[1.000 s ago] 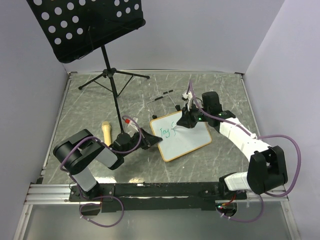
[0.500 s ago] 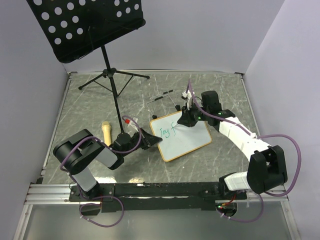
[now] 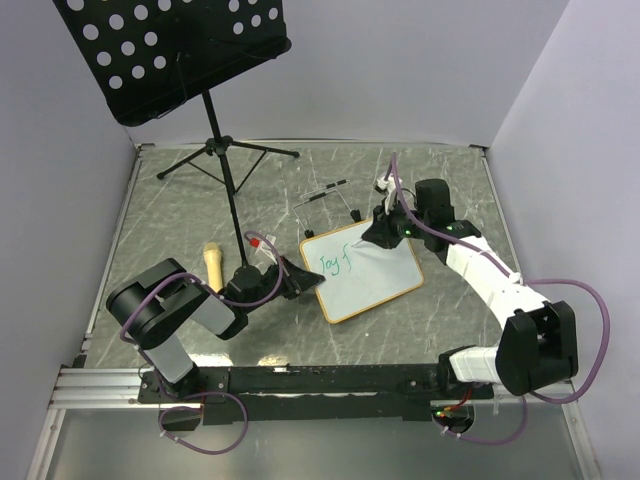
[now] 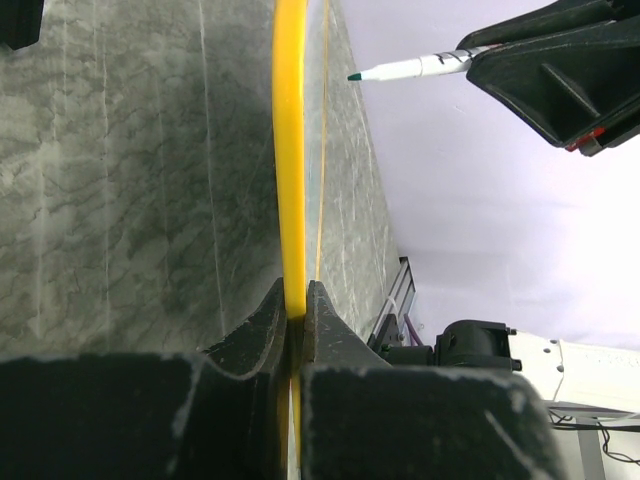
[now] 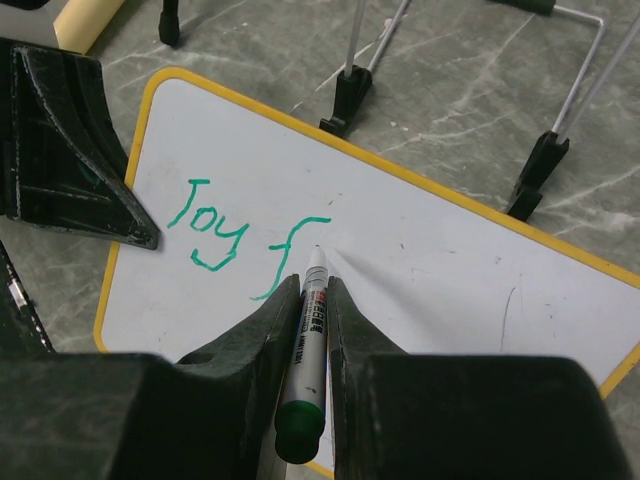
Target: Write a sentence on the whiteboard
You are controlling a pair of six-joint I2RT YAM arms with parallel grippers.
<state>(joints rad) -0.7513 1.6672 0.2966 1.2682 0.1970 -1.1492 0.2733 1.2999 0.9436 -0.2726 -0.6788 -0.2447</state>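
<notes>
Now your left end effector (image 4: 293, 300) is clenched on the whiteboard's (image 3: 365, 272) nearest edge. Your right end effector (image 5: 312, 290) grips a green marker (image 5: 303, 350), tip by the written "f". Blank board spreads to its right, with a wire stand (image 5: 348, 90) just beyond the far edge.

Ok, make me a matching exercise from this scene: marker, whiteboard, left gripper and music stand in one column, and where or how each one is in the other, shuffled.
1. marker
2. whiteboard
3. left gripper
4. music stand

A. shut on the whiteboard's edge
B. standing upright at the far left
C. held in the right gripper
D. bears green writing, "Toy f"

Pairs: 1-C, 2-D, 3-A, 4-B
</notes>
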